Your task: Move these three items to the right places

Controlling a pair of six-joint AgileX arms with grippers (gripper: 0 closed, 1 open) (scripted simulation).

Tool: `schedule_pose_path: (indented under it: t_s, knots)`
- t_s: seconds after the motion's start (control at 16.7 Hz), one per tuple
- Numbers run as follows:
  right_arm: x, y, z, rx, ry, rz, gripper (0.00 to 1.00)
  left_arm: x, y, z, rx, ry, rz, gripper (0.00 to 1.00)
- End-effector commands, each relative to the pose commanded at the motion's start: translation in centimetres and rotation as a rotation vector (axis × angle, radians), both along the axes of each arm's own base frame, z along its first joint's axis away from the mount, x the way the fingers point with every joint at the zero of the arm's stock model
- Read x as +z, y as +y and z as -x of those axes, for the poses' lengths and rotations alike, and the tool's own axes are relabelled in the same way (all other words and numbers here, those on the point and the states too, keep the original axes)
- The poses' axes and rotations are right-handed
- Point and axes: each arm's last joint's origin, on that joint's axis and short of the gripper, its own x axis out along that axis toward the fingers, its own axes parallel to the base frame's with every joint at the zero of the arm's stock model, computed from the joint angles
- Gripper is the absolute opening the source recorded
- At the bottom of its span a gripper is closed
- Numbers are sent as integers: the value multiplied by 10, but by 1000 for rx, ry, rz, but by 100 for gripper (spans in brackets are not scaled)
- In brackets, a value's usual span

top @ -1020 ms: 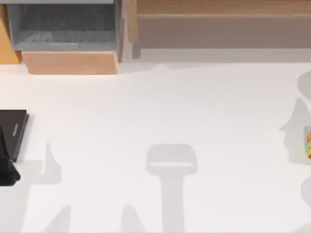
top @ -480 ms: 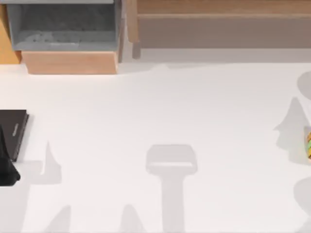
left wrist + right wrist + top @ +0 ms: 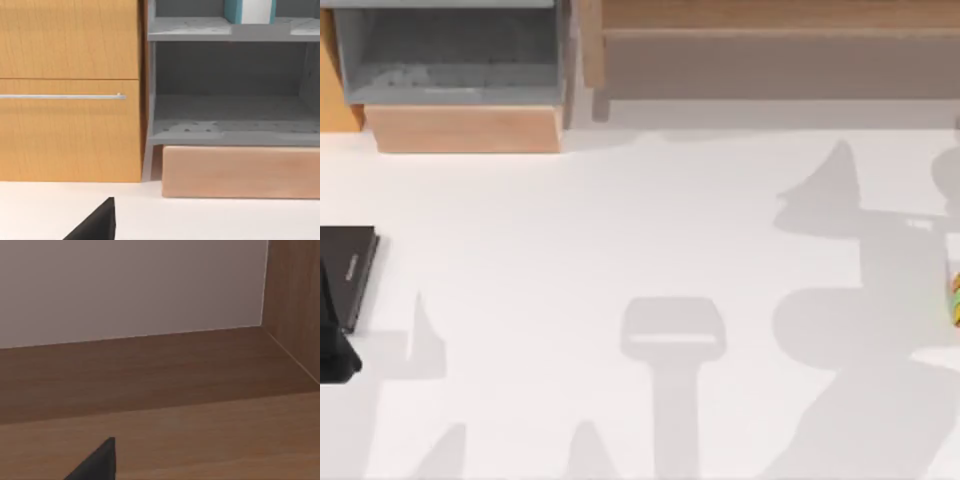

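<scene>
White tabletop point(image 3: 620, 230) fills most of your top view, crossed by grey shadows, the largest of them at lower right. At the upper left of that frame you see a grey shelf unit point(image 3: 450, 55) standing on a light wooden base point(image 3: 465, 128), and a brown wooden box point(image 3: 770, 45) runs along the upper right. A flat black slab point(image 3: 348, 265) lies at the left edge. At the right edge, cut off by the frame, a small orange-yellow-green object point(image 3: 955, 298) rests on the table.

Your left wrist view looks at an orange wooden cabinet front point(image 3: 70, 90) with a metal handle point(image 3: 62, 96), beside the grey shelves; a teal book point(image 3: 248, 11) with white page edges stands upright on the upper shelf. A dark finger tip point(image 3: 97, 222) of the left gripper shows at the lower edge; you cannot tell how its fingers stand.

Your right wrist view faces the inside corner of the brown box, with another dark finger tip point(image 3: 97, 462) at the bottom; again you cannot tell.
</scene>
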Motion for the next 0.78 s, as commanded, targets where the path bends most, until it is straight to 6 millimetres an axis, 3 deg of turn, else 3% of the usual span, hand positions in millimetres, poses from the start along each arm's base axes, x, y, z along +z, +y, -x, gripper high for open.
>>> schedule_pose_path:
  t_s: [0.24,0.48,0.66,0.78]
  knots:
    - [32,35,-18,-46,229,-68,100,0,0,0,0,0,0,100]
    - [48,73,-15,-53,512,-108,100,0,0,0,0,0,0,100]
    - [45,94,-4,-46,754,-129,100,0,0,0,0,0,0,100]
    - [33,102,5,-47,943,-149,100,0,0,0,0,0,0,100]
